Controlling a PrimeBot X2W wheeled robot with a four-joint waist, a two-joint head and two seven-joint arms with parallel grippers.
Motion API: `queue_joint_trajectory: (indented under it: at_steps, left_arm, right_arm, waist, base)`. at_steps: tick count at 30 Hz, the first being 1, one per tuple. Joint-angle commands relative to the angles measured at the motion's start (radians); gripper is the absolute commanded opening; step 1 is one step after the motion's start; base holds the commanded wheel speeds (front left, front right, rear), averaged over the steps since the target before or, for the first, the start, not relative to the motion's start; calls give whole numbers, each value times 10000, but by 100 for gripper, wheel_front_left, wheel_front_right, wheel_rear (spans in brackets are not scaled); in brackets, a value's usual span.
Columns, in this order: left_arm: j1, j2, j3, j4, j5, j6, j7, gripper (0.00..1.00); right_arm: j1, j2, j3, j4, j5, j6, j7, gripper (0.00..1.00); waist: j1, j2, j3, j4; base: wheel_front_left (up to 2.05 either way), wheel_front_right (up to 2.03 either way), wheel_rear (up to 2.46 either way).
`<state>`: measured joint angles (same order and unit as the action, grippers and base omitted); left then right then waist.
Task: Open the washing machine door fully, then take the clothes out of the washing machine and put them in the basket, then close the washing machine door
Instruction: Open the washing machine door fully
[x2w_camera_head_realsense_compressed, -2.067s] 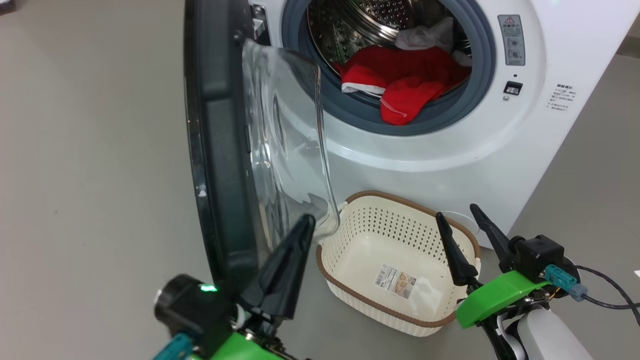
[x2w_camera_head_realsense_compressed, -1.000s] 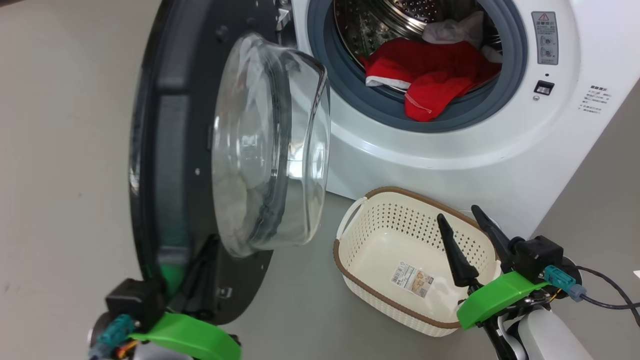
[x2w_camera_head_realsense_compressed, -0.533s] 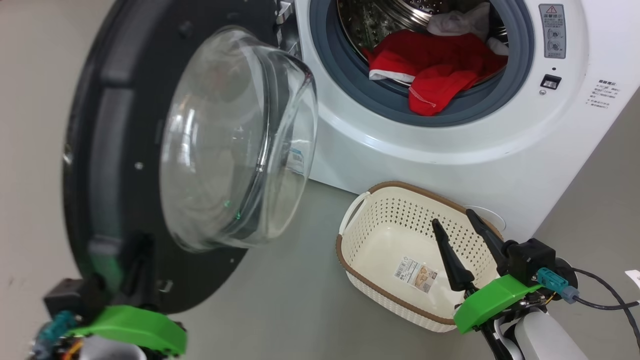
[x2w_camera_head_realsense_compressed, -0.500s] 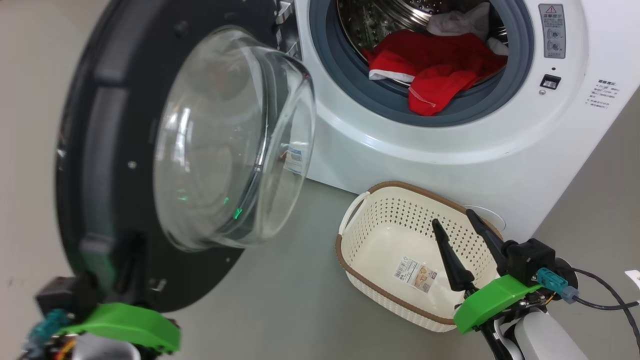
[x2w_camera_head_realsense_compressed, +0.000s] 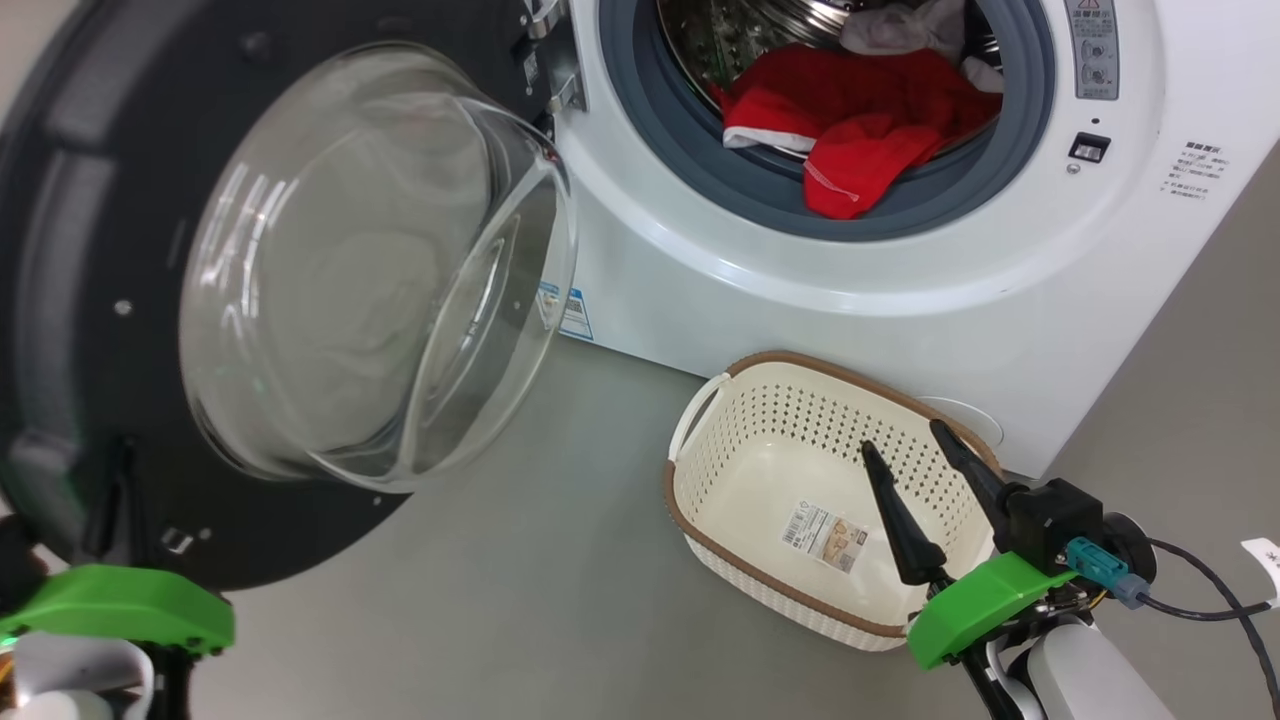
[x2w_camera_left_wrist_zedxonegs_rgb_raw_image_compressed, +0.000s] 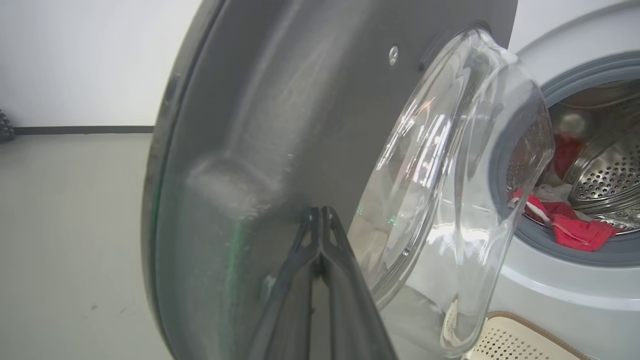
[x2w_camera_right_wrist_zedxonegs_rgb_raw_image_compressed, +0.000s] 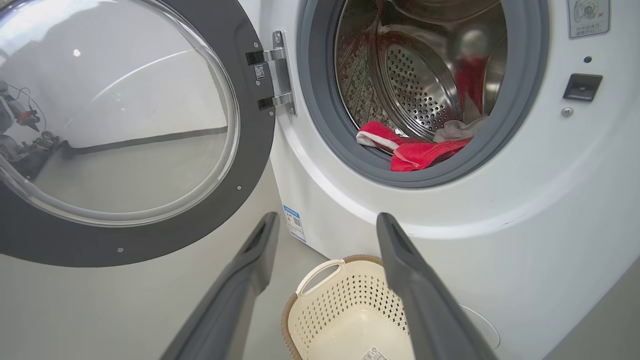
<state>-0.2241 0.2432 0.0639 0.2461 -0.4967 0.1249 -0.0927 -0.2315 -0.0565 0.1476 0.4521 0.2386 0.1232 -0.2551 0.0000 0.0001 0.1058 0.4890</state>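
Red soft clothes (x2w_camera_head_realsense_compressed: 860, 140), perf. steel drum (x2w_camera_right_wrist_zedxonegs_rgb_raw_image_compressed: 422, 92)

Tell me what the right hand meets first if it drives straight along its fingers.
Probably the white front of the washing machine, just under its grey door seal. The right hand, open, aims there, above the basket. Depth is unclear.

Cropped, blurred and unreadable around the washing machine door (x2w_camera_head_realsense_compressed: 300, 530)
The head view's left and top edges crop the door's black ring, and its top edge cuts the washing machine (x2w_camera_head_realsense_compressed: 760, 300) across the drum. In the left wrist view the ring is smeared with blur around the closed left gripper (x2w_camera_left_wrist_zedxonegs_rgb_raw_image_compressed: 320, 214); whether they touch cannot be told. Right of the door, the printed text (x2w_camera_head_realsense_compressed: 1195, 172) and the basket's (x2w_camera_head_realsense_compressed: 800, 420) paper label (x2w_camera_head_realsense_compressed: 826, 537) are too small to read. Red garments (x2w_camera_head_realsense_compressed: 850, 120) half bury the whitish cloth (x2w_camera_head_realsense_compressed: 900, 25).
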Motion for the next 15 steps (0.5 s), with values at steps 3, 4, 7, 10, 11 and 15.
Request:
queue_joint_trajectory:
  at_steps: [3,4,7,10,11,15]
  left_arm:
    - [-728,710,669,325,-80,-68,-313,0]
    - [-809,751,696,460,-102,-102,-372,0]
    - [-1024,862,756,842,-162,-167,-462,0]
    - [-1237,1012,817,1181,-234,-260,-499,0]
    - [-1316,1077,844,1311,-262,-297,-507,0]
    - [-1563,1279,900,1733,-297,-395,-572,0]
  right_arm:
    - [-139,62,296,-189,-191,75,-67,100]
    - [-138,62,301,-173,-226,75,-67,100]
    - [-107,62,285,-158,-282,75,-67,100]
    - [-91,62,270,-163,-351,75,-67,100]
    - [-94,62,270,-159,-382,75,-67,100]
    - [-124,60,266,-153,-457,75,-67,100]
  waist:
    - [0,-1,104,-54]
    - [0,-1,117,-61]
    - [0,-1,121,-67]
    - [0,-1,157,-74]
    - [0,-1,174,-76]
    - [0,-1,239,-83]
  base:
    - [0,0,0]
    - [0,0,0]
    - [0,0,0]
    - [0,0,0]
    - [0,0,0]
    - [0,0,0]
